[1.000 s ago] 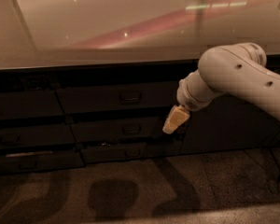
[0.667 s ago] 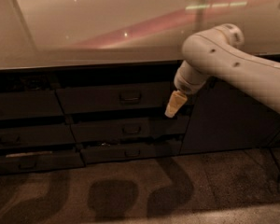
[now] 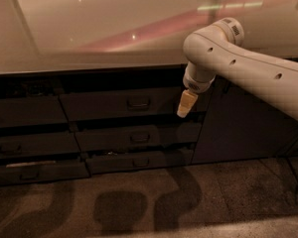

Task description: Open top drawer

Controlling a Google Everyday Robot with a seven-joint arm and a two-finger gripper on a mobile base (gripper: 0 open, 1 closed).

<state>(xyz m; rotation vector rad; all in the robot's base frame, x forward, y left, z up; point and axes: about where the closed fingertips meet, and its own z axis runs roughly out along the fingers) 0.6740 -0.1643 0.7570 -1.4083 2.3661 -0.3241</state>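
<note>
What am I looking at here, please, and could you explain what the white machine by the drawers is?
This is a single camera view, looking down across a pale, glossy countertop at the dark drawer fronts beneath it. Where the camera is mounted is not known. The white jointed tube entering from the right is the robot's arm. Its pale tip is the gripper, the part it grasps with. The gripper hangs in front of the right end of the top drawer, to the right of the drawer's small loop handle and apart from it. Nothing shows in its grasp. Below are two shallower drawers, and to the right is a plain cabinet door.
</note>
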